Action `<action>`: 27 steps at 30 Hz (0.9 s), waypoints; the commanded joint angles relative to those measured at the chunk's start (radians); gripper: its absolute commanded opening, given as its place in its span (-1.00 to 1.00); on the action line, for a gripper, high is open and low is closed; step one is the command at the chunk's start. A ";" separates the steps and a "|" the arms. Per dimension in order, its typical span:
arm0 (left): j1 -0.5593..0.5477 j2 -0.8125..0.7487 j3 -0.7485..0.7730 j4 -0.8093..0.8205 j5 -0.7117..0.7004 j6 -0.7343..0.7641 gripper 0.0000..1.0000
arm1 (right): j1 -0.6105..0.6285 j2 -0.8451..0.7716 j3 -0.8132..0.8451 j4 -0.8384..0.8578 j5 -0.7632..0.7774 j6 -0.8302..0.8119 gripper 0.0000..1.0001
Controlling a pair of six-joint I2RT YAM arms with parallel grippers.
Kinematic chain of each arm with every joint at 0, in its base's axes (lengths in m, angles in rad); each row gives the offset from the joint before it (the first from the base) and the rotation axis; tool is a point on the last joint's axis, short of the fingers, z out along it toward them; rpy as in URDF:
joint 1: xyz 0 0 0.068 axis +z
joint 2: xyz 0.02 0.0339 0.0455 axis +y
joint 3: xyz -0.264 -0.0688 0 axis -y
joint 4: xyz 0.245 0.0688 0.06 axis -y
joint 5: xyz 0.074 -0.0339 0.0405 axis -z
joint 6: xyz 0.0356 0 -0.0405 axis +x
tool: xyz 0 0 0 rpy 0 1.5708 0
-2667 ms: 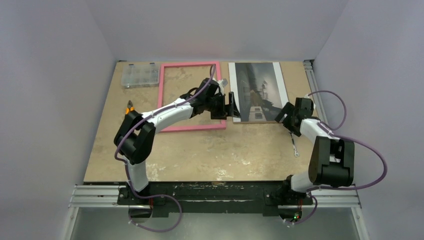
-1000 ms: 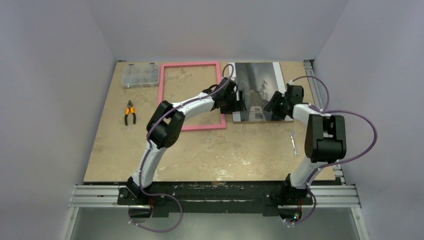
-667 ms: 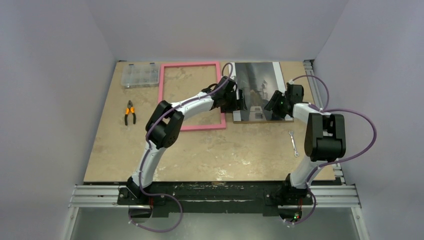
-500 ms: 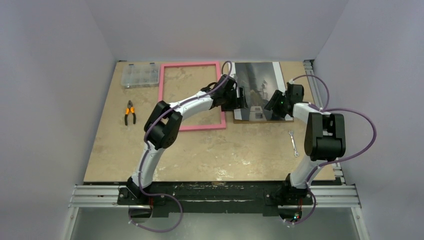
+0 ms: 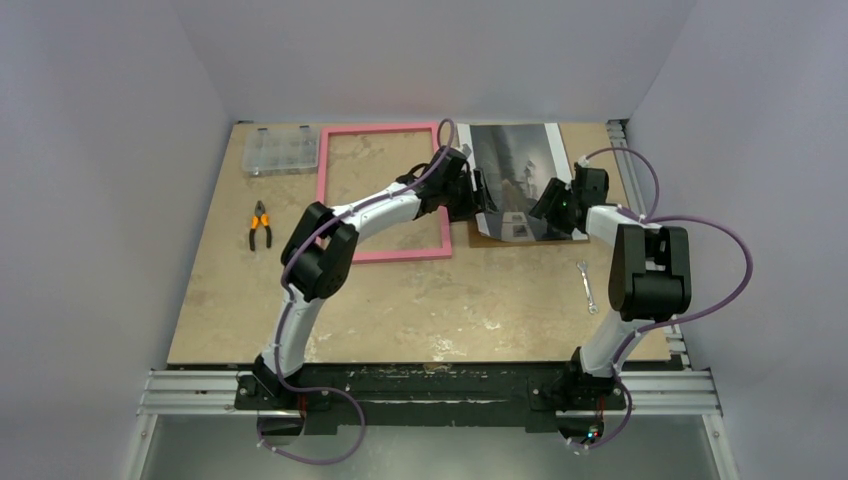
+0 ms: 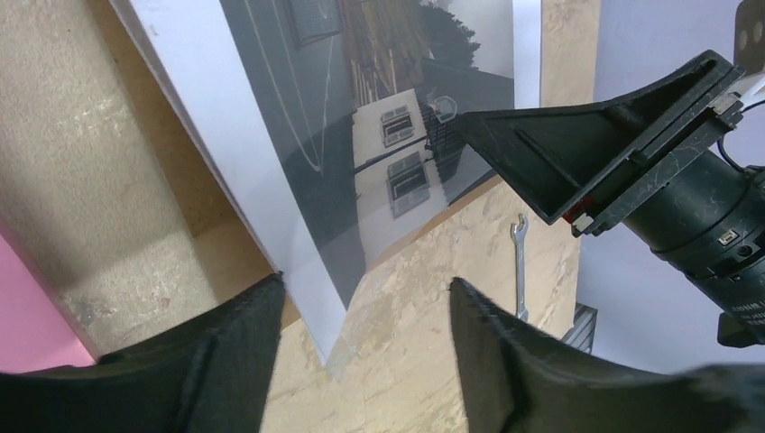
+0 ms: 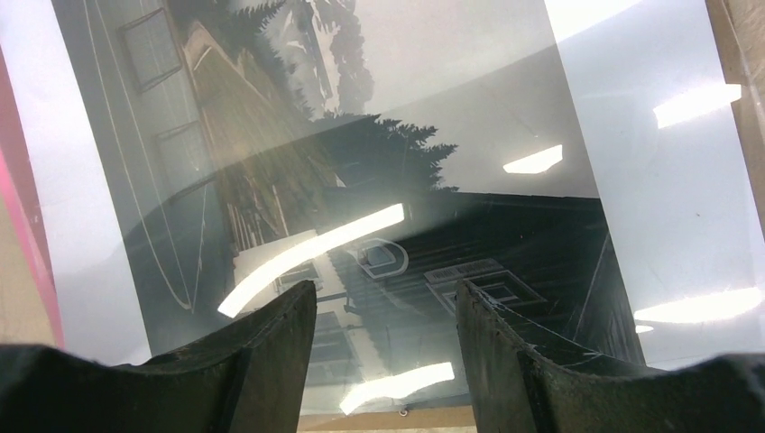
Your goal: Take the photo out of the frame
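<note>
On the worktop [image 5: 400, 300], the pink frame [image 5: 383, 255] lies flat, left of the left hand [image 6: 364, 298]. The photo [image 5: 515, 160] lies outside it, beneath both hands. The left hand is spread astride its corner and the right hand [image 7: 386, 298] is spread above it.

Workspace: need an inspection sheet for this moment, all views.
Surface: tan table, scuffed, with pale patches.
Job's things: photo lies outside the frame, to its right, on a brown backing board. The frame lies flat with the table showing through it.
Clutter: clear box at far left; pliers left of the frame; wrench at right.
Grippers: left gripper open, straddling the photo's near left corner; right gripper open over the photo.
Cables: purple cables hang in loose loops; no snag seen.
Surroundings: plain grey walls; metal rail at near edge.
</note>
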 commanded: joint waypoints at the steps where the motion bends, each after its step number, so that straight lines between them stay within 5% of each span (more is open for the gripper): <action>1: -0.005 -0.030 -0.006 0.097 0.094 -0.052 0.12 | 0.026 0.032 -0.008 -0.075 0.010 -0.038 0.18; 7: 0.008 -0.020 -0.019 0.078 0.096 -0.035 -0.33 | 0.055 -0.001 -0.003 -0.089 0.021 -0.061 0.30; 13: 0.023 -0.019 -0.032 0.073 0.113 -0.020 -0.58 | 0.168 -0.118 -0.023 -0.087 0.123 -0.135 0.48; 22: 0.040 -0.004 -0.026 0.073 0.151 -0.019 -0.69 | 0.385 -0.368 -0.167 0.014 0.469 -0.349 0.52; 27: 0.047 -0.003 -0.032 0.074 0.166 -0.021 -0.67 | 0.374 -0.445 -0.219 -0.024 0.472 -0.105 0.62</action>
